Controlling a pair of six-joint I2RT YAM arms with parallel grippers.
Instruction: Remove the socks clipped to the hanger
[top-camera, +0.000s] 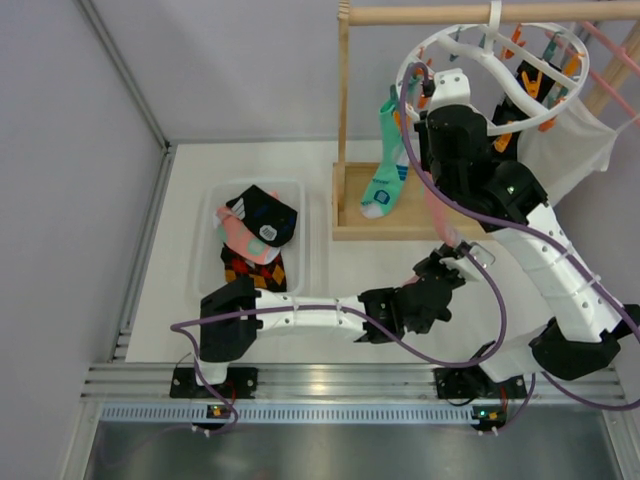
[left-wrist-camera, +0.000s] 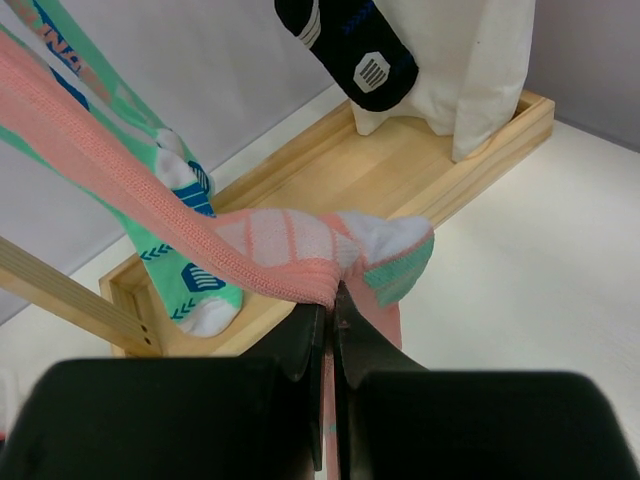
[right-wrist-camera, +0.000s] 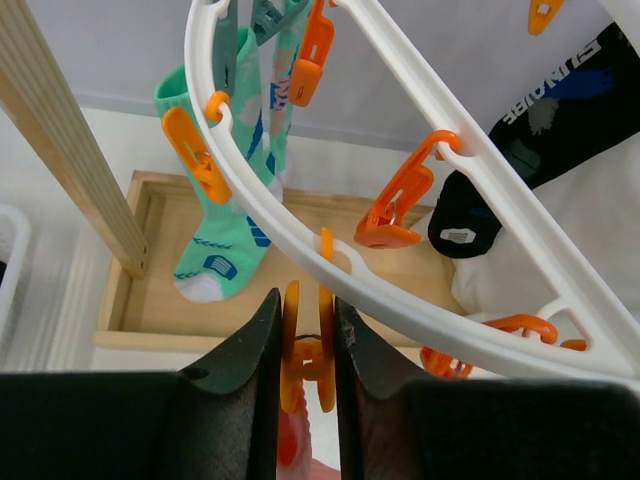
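**Markings.** The black sock (right-wrist-camera: 540, 130) clipped to the hanger (right-wrist-camera: 420, 250) carries white block lettering. In the right wrist view it is inverted and creased, and it cannot be read with certainty. A small white patch sits near its toe. The mint-teal sock (left-wrist-camera: 185, 240) shows blue letters at the top-left corner of the left wrist view, cut off by the frame edge.

**Grip state.** The left fingers (left-wrist-camera: 305, 345) are pressed together on the toe end of the pink sock (left-wrist-camera: 290, 250), which runs taut up and left out of frame. The right fingers (right-wrist-camera: 250, 350) are clamped on an orange peg (right-wrist-camera: 305, 350) beneath the white ring. Pink fabric below that peg is mostly hidden by the fingers.

**Location.** In the top view the hanger hangs from the wooden rail (top-camera: 420, 14) at upper right, above the wooden tray (top-camera: 345, 195). The mint-teal sock hangs down toward the tray. A clear bin (top-camera: 300, 230) on the desk (top-camera: 360, 270) holds overlapping socks, and their number cannot be determined. The white cloth (top-camera: 570, 150) and the right arm cover part of the ring
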